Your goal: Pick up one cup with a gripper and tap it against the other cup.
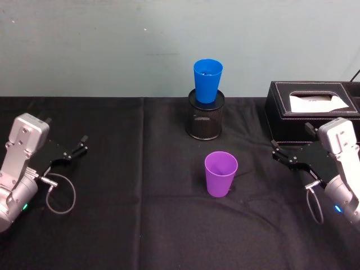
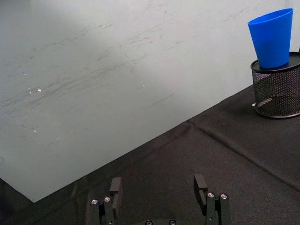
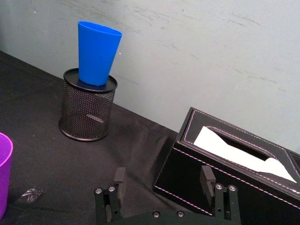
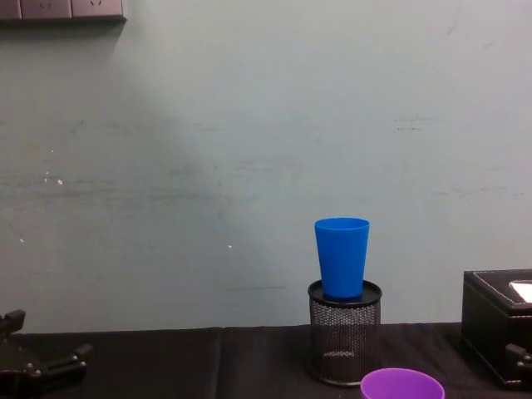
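Right tool (image 3: 162, 174) is holding its jaws apart beside the tissue box (image 1: 292, 95); left tool (image 2: 158, 183) is idling, also apart. I think the right one should be travelling toward nine o'clock and closing across the purple cup (image 1: 220, 173) mid-wall. This cup is standing upright on the table (image 1: 140, 225), mouth pointing up, long axis vertical, with the blue cup (image 1: 207, 79) at its twelve o'clock.

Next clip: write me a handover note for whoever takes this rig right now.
Left gripper: open, low at the table's left side.
Right gripper: open, at the right beside the tissue box.
Purple cup: upright on the cloth, mid-table, untouched.
Blue cup: upright on the mesh pen holder behind it.
Done: nothing.
Left: grasp the purple cup, lift it, tap it against the blue cup.
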{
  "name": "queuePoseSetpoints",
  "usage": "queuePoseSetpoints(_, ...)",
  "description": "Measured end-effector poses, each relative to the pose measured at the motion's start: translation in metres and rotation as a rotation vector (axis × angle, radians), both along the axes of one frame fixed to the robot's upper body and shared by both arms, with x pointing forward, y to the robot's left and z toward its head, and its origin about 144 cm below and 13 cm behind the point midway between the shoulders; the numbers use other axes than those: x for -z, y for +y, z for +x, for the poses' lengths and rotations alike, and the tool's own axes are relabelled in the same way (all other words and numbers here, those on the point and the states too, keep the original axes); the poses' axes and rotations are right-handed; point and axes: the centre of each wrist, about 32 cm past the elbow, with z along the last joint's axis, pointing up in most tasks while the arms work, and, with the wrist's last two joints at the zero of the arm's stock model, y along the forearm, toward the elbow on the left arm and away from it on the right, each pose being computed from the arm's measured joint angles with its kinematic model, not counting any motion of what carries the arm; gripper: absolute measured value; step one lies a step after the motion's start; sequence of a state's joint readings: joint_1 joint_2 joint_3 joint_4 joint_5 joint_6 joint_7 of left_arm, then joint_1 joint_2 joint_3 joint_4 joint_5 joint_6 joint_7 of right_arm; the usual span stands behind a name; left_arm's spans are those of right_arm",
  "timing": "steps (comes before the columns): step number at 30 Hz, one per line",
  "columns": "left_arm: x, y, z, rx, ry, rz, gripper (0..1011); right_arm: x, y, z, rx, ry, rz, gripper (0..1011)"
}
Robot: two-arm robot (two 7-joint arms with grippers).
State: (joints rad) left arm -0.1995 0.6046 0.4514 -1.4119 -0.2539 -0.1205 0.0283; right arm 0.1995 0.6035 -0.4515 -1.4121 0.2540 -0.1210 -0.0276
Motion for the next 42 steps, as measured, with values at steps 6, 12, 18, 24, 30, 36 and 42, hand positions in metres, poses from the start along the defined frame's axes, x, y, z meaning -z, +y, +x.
queuePoseSetpoints(6,0.0000,0.0000,0.0000,0.000,0.000,0.000,1000,-0.0001,-0.0002,0.0000,0.001,0.000,0.000,1003)
queuePoseSetpoints(12,0.0000,0.0000,0.0000,0.000,0.000,0.000,1000,-0.0001,-0.0004,0.0000,0.001,0.000,-0.001,1003)
queuePoseSetpoints(18,0.0000,0.0000,0.0000,0.000,0.000,0.000,1000,-0.0001,-0.0005,0.0000,0.001,0.000,-0.001,1003)
queuePoseSetpoints(24,0.0000,0.0000,0.0000,0.000,0.000,0.000,1000,-0.0001,-0.0005,0.0000,0.001,0.000,-0.001,1003)
queuePoseSetpoints(30,0.0000,0.0000,0.0000,0.000,0.000,0.000,1000,-0.0001,-0.0005,0.0000,0.001,0.000,-0.001,1003)
queuePoseSetpoints(36,0.0000,0.0000,0.0000,0.000,0.000,0.000,1000,-0.0001,-0.0005,0.0000,0.001,0.000,-0.001,1003)
queuePoseSetpoints(42,0.0000,0.0000,0.0000,0.000,0.000,0.000,1000,-0.0001,-0.0005,0.0000,0.001,0.000,-0.001,1003)
